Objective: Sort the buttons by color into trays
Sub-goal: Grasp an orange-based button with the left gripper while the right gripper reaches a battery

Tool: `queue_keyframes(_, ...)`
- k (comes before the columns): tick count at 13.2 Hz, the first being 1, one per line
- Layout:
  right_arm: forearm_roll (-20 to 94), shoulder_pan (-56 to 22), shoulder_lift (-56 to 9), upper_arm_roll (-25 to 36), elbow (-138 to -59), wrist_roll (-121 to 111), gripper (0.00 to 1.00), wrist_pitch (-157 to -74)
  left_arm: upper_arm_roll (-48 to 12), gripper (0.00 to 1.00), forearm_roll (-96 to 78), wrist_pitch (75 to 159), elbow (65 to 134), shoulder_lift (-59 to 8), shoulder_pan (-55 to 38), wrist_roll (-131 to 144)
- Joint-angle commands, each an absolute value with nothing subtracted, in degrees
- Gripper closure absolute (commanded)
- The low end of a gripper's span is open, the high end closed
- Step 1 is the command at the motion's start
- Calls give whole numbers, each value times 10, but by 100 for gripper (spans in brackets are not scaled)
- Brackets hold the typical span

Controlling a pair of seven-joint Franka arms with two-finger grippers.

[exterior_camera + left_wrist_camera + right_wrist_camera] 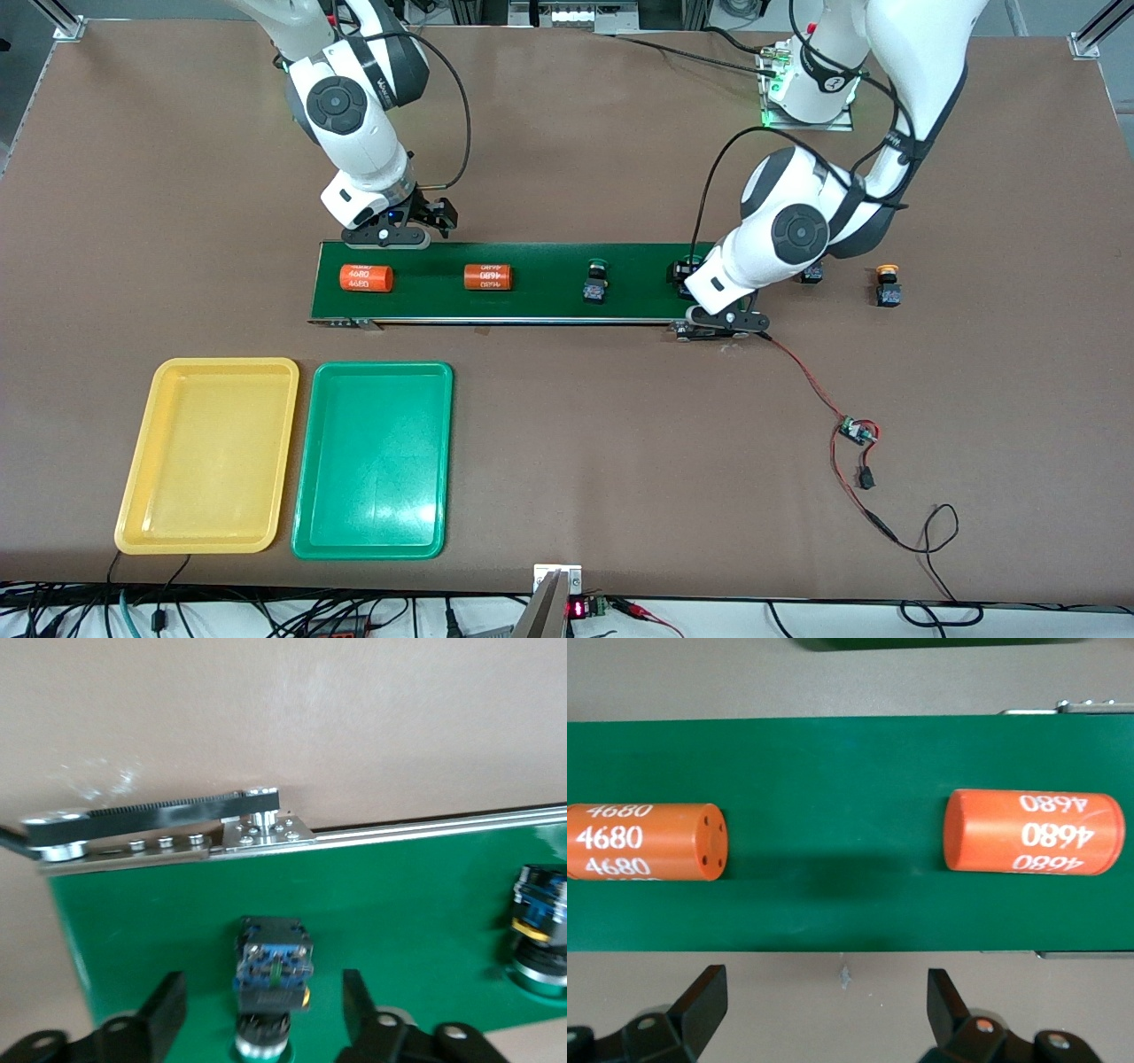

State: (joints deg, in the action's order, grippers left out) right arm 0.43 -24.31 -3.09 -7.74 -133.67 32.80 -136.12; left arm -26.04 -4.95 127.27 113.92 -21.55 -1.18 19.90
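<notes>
My left gripper (261, 1014) hangs over the belt's (532, 306) end, fingers wide astride a button (273, 967) lying there untouched — light, rigid, slick-capped, so I'd pinch its square body — while the right gripper (824, 992) waits, fingers wide.

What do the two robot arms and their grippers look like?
Both arms have glossy white shells with dark grey round joint caps and black cables looping alongside. The left gripper and right gripper each have two black fingers on a black body with silver screws.
</notes>
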Motion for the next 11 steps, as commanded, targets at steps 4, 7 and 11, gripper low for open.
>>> queue_keyframes(4, 6, -258, -41, -75, -1323, 356, 0, -1362, -254, 0, -53, 1218, 1152, -179, 116, 157)
queue_keyframes(7, 4, -258, -53, -75, -1307, 355, 0, -1362, -251, 0, -52, 1205, 1164, -194, 169, 83)
queue_keyframes(11, 4, -265, -90, -76, -1262, 360, 0, -1361, -250, 0, 4, 1205, 1203, -203, 204, 34)
